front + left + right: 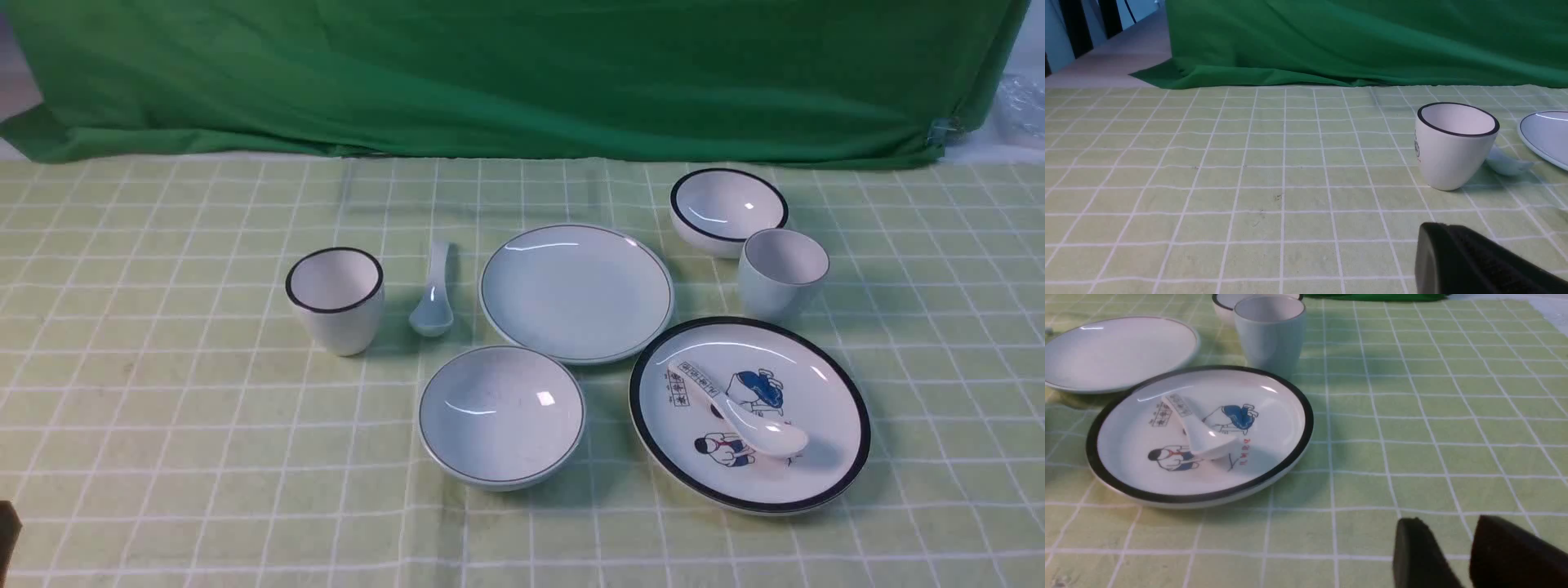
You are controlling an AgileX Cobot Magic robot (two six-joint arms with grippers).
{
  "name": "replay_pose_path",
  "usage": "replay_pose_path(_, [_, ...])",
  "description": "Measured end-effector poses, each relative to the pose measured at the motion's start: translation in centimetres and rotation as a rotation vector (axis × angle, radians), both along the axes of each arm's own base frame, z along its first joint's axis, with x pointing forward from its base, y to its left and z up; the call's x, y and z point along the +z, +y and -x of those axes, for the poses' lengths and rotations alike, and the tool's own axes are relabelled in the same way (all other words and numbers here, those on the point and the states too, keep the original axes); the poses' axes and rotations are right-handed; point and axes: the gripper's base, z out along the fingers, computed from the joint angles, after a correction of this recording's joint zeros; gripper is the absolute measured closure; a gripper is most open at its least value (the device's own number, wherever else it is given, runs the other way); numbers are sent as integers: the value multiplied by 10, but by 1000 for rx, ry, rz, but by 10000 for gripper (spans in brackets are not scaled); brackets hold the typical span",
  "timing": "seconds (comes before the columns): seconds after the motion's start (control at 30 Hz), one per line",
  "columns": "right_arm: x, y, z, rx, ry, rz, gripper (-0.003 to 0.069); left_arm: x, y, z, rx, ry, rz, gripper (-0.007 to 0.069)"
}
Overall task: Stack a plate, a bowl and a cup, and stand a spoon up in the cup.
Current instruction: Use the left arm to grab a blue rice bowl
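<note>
The plain plate lies mid-table. The shallow bowl sits just in front of it. The plain cup stands upright to the plate's right and also shows in the right wrist view. The plain spoon lies on the cloth to the plate's left. In the left wrist view my left gripper is shut and empty, well above the cloth, short of the black-rimmed cup. My right gripper has a narrow gap between its fingers and is empty, near the cartoon plate. It is out of the front view.
A black-rimmed cup stands left of the spoon. A black-rimmed bowl sits behind the plain cup. A cartoon plate at front right holds a printed spoon. A green cloth hangs along the back edge.
</note>
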Motion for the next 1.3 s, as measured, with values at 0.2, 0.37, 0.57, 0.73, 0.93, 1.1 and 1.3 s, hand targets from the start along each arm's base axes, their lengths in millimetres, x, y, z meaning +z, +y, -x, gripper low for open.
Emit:
replay_pose_path(0.2, [0, 0, 0, 0, 0, 0, 412, 0, 0, 0, 0, 0, 0, 620])
replay_pose_path(0.37, [0, 0, 0, 0, 0, 0, 412, 0, 0, 0, 0, 0, 0, 620])
replay_pose_path(0.57, [0, 0, 0, 0, 0, 0, 412, 0, 0, 0, 0, 0, 0, 620])
replay_pose_path(0.73, [0, 0, 0, 0, 0, 0, 412, 3, 0, 0, 5, -32, 3, 620])
replay_pose_path(0.93, [0, 0, 0, 0, 0, 0, 412, 14, 0, -1, 29, -157, 480, 620])
replay_pose_path(1.1, [0, 0, 0, 0, 0, 0, 412, 25, 7, 0, 77, -308, 687, 620])
replay_pose_path(1.3, [0, 0, 0, 0, 1, 0, 412, 73, -4, 3, -29, -218, 600, 619])
